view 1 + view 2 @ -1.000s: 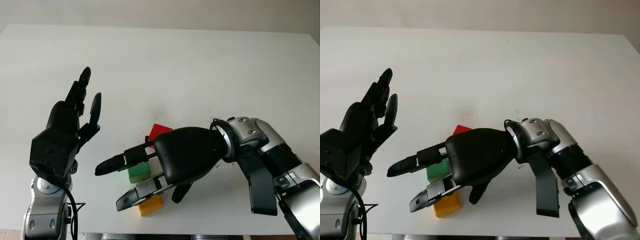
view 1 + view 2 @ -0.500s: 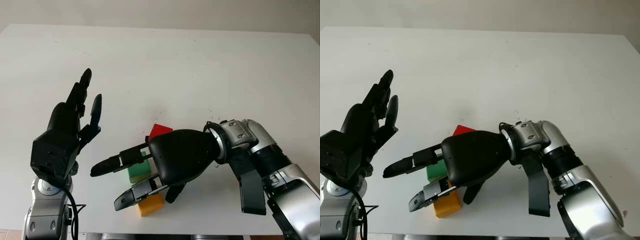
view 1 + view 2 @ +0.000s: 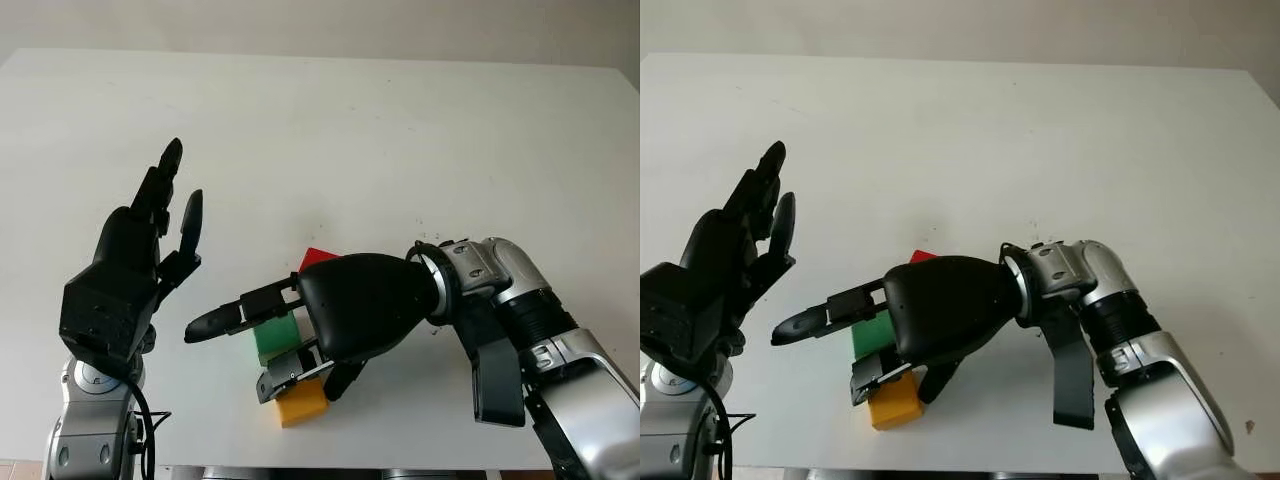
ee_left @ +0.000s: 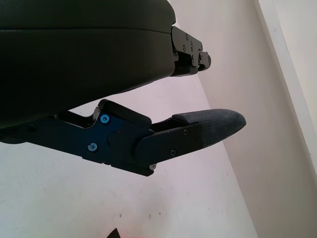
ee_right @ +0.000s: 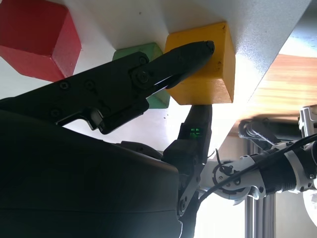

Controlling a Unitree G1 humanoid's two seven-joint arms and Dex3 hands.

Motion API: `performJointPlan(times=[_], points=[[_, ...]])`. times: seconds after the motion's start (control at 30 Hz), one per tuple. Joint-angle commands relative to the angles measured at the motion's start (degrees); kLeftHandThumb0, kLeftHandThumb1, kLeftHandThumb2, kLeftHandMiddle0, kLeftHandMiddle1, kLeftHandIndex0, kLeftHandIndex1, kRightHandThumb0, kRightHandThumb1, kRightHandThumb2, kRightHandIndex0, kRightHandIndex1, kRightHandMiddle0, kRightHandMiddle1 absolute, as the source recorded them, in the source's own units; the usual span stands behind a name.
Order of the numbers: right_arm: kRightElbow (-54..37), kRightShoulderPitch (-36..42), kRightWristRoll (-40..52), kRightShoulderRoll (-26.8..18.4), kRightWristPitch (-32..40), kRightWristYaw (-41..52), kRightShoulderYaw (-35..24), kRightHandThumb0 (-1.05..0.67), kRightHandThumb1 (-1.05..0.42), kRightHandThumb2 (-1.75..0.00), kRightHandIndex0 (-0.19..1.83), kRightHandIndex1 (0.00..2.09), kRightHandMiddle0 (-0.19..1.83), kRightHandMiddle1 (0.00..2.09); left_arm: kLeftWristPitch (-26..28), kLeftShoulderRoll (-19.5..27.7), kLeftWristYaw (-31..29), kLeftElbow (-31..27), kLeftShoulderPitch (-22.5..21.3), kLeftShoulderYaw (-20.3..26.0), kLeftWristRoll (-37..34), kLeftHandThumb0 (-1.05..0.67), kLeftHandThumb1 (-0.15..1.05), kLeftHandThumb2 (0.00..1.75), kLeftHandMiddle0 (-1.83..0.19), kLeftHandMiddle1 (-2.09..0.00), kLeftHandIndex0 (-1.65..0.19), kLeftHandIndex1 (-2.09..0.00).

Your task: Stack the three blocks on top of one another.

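Observation:
Three blocks sit close together near the table's front edge: a red block (image 3: 318, 258) farthest back, a green block (image 3: 275, 337) in front of it, and a yellow block (image 3: 301, 402) nearest the edge. My right hand (image 3: 300, 372) is low over them. One finger (image 5: 178, 59) crosses the yellow block (image 5: 210, 74) and the thumb (image 5: 195, 131) stands on its other side, so the block is pinched between them. Another finger (image 3: 232, 318) points left over the green block. My left hand (image 3: 178, 182) is raised at the left, open, away from the blocks.
The white table (image 3: 400, 130) stretches far back and to both sides. Its front edge (image 3: 400, 462) runs just in front of the yellow block's near side. The right forearm (image 3: 510, 310) comes in from the lower right.
The right hand's lower fingers have curled in from the left and closed against the yellow block. The hand shifted slightly left. The left hand has barely moved.

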Motion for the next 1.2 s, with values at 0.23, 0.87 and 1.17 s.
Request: performJointPlan(times=[0.23,0.87,1.17], points=[[-0.7,-2.8,-1.9,-1.4,-2.1,-2.3,1.8,-0.55,-0.93,-0.06,0.30,0.10,0.92,1.28,1.7,-0.4,0.5,-2.1,0.1,0.5,-0.1,-0.75,1.05,0.64,0.01,-0.05,-0.08,-0.05],[-12.7,-4.5,31.4,-14.4,16.4,11.5,13.8,-0.49,-0.91,-0.04,0.27,0.07,0.82,1.26,1.6,0.2,-0.4,-1.7,-0.2,0.5,-0.2,-0.73,1.05,0.63,0.01,-0.05,-0.08,-0.05],[-24.0,-0.5,50.7,-16.4,32.2,21.2,10.7,-0.49,-0.84,-0.04,0.34,0.12,0.80,1.30,1.9,0.9,-0.8,-1.4,-0.8,0.4,0.3,-0.71,1.05,0.63,0.01,-0.05,-0.09,-0.06]])
